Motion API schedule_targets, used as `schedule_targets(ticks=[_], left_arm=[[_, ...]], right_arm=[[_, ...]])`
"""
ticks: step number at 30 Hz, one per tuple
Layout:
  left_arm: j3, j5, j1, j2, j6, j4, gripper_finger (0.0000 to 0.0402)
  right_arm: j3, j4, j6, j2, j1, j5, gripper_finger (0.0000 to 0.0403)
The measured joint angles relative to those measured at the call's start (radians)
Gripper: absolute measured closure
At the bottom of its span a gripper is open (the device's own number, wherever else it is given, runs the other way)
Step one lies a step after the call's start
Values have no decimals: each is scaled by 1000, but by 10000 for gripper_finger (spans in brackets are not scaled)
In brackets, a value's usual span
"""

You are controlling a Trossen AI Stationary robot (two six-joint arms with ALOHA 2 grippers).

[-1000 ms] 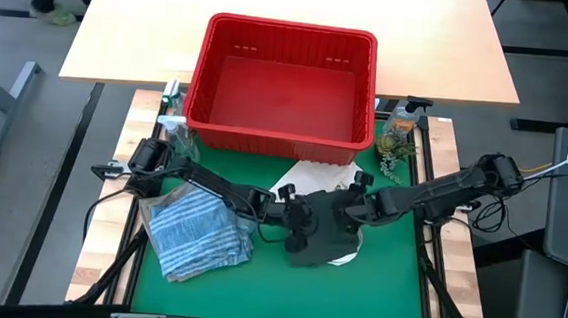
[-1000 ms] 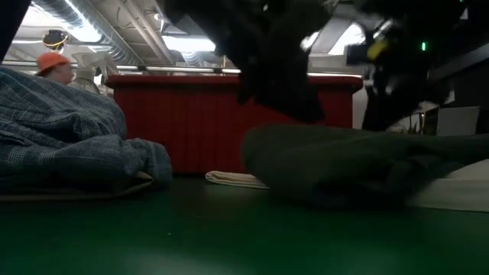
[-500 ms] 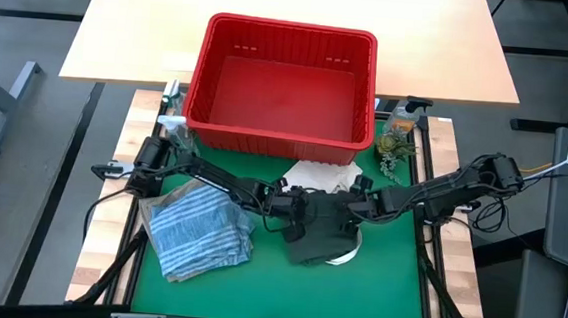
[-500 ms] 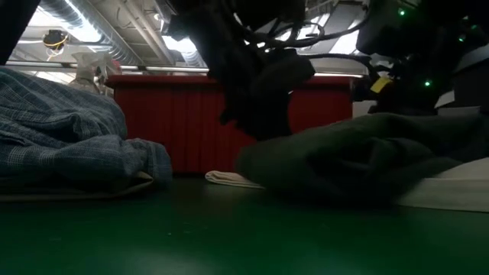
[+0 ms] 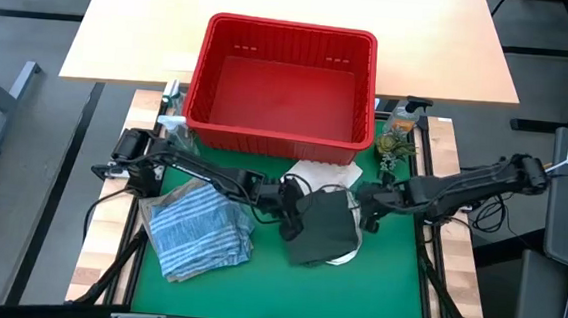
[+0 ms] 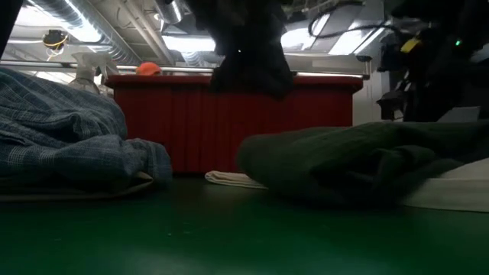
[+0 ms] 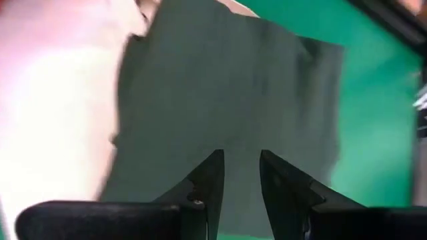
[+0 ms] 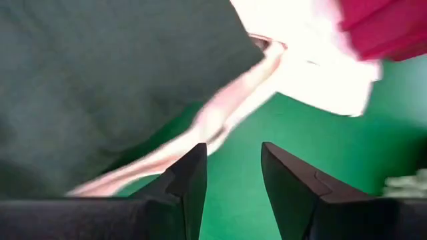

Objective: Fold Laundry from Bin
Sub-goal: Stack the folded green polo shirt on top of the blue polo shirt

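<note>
The dark green garment (image 5: 323, 228) lies folded in a square on the green mat, on top of a flat white tote bag (image 5: 315, 173). My left gripper (image 5: 291, 208) hovers open at the garment's left edge; in its wrist view (image 7: 241, 180) the garment (image 7: 220, 100) fills the picture. My right gripper (image 5: 363, 211) hovers open at the garment's right edge; in its wrist view (image 8: 230, 173) only bare mat shows between its fingers. The blue-white striped shirt (image 5: 198, 235) lies folded at the left. The red bin (image 5: 282, 79) stands at the far side.
A small plant and a bottle (image 5: 398, 135) stand right of the bin, and a spray bottle (image 5: 172, 123) stands left of it. A loop handle of the tote bag (image 8: 220, 117) sticks out from under the garment. Bare green mat (image 5: 275, 294) lies along the near edge.
Both grippers held the dark green garment's edge up over the heap. They have let go, and the raised part has dropped flat onto the folded pile. My left gripper has drawn a little toward the left and my right gripper toward the table's right edge.
</note>
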Motion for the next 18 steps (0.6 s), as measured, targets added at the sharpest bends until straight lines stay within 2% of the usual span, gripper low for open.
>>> schedule_targets(ticks=[4, 8, 12, 18], left_arm=[[0, 73, -11, -2, -126, 0, 310], [0, 164, -18, -2, -155, -2, 310], [0, 207, -23, -1, -220, -3, 296], [0, 225, -45, -1, -318, -22, 247]], right_arm=[[0, -2, 54, -66, 0, -112, 260], [0, 1, 64, -79, 1, -189, 260], [0, 2, 65, -79, 1, -204, 260], [0, 7, 65, -76, 1, -204, 260]])
